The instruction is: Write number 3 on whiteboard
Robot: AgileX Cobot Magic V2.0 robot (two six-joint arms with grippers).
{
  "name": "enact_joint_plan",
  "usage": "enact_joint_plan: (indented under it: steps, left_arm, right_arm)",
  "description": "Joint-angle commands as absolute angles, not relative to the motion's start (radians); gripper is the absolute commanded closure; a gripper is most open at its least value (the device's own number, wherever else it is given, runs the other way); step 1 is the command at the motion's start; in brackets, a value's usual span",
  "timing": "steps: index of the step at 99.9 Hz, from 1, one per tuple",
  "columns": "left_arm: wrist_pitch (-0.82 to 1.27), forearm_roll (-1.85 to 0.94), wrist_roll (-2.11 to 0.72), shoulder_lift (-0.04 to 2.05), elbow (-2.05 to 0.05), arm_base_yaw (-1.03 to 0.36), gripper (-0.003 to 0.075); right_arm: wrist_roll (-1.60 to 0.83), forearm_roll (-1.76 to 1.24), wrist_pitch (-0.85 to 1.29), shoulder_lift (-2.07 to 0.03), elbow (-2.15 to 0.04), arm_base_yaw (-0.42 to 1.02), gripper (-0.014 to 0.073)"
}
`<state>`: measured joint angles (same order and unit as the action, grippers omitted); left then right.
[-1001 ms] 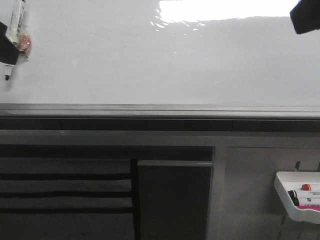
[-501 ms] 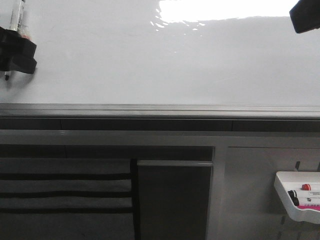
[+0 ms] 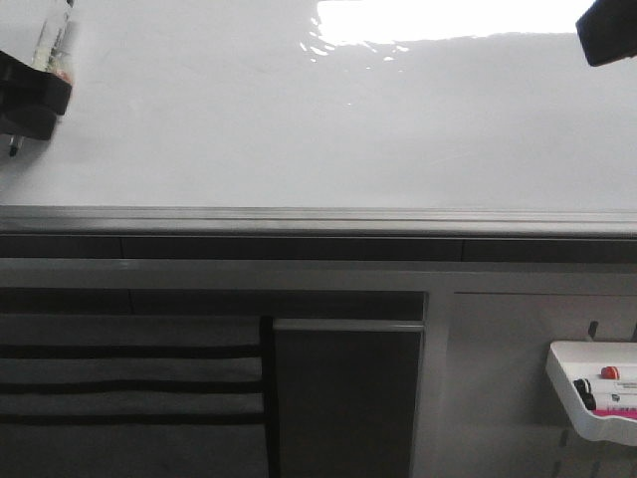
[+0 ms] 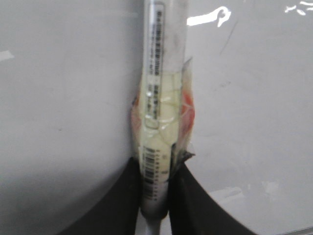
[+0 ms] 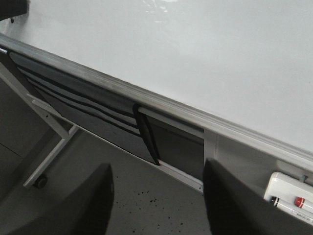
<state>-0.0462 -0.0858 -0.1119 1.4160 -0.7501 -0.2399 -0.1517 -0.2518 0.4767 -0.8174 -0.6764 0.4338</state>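
The whiteboard (image 3: 299, 129) fills the upper front view, glossy white with glare at the top and a grey rail (image 3: 318, 217) along its lower edge. No number 3 shows on it. My left gripper (image 3: 30, 95) is at the far left of the board, shut on a taped marker (image 3: 55, 45) whose dark tip (image 3: 13, 149) points down at the board. In the left wrist view the marker (image 4: 159, 98) sits clamped between the black fingers (image 4: 117, 205) of the left gripper (image 4: 155, 196). My right gripper (image 3: 607, 35) is at the top right corner; its wrist view shows it open (image 5: 156, 196) and empty.
A small white marker tray (image 3: 594, 388) with red and black markers hangs below the board at the right, also in the right wrist view (image 5: 291, 196). Under the rail are dark panels (image 3: 348, 398), a frame and grey floor (image 5: 146, 205).
My left gripper has turned and shifted slightly right at the board's left edge, and the marker now leans more to the right. The right gripper has not moved.
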Motion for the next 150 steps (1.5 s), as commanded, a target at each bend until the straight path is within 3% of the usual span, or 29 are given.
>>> enact_joint_plan:
  steps: [1,16,35,52,68,98,128,150]
  left_arm:
    - [-0.11,-0.086,-0.11,1.388,-0.785,-0.245,0.0689]
    - [0.031,0.019,-0.11,1.344,-0.805,-0.256,0.0731]
    - [0.449,0.097,-0.195,1.278,-0.923,-0.326,0.0741]
    - [0.731,-0.154,-0.575,1.251,-1.024,-0.43,0.0741]
    - [0.922,-0.456,-0.923,1.249,-1.068,-0.515,0.0741]
    - [0.956,-0.649,-1.154,1.249,-1.068,-0.606,0.0741]
    - [0.949,-0.673,-1.191,1.249,-1.068,-0.61,0.0741]
    - [0.942,-0.673,-1.191,1.249,-1.068,-0.61,0.0741]
  right_arm:
    - [-0.164,-0.254,0.406,-0.814,-0.714,0.438,0.0227]
    - [-0.164,-0.254,0.46,-0.807,-0.741,0.436,0.0227]
    - [-0.164,-0.254,0.614,-0.849,-0.838,0.436,0.0227]
    - [-0.185,-0.262,0.806,-0.961,-0.949,0.436,0.0227]
    - [-0.435,-0.463,0.96,-1.063,-1.029,0.436,0.0227]
    - [-1.016,-0.835,0.985,-1.153,-1.056,0.436,0.0227]
    - [-1.249,-0.943,0.949,-1.196,-1.056,0.44,0.0227]
    - [-1.29,-0.961,0.956,-1.22,-1.09,0.442,0.0228]
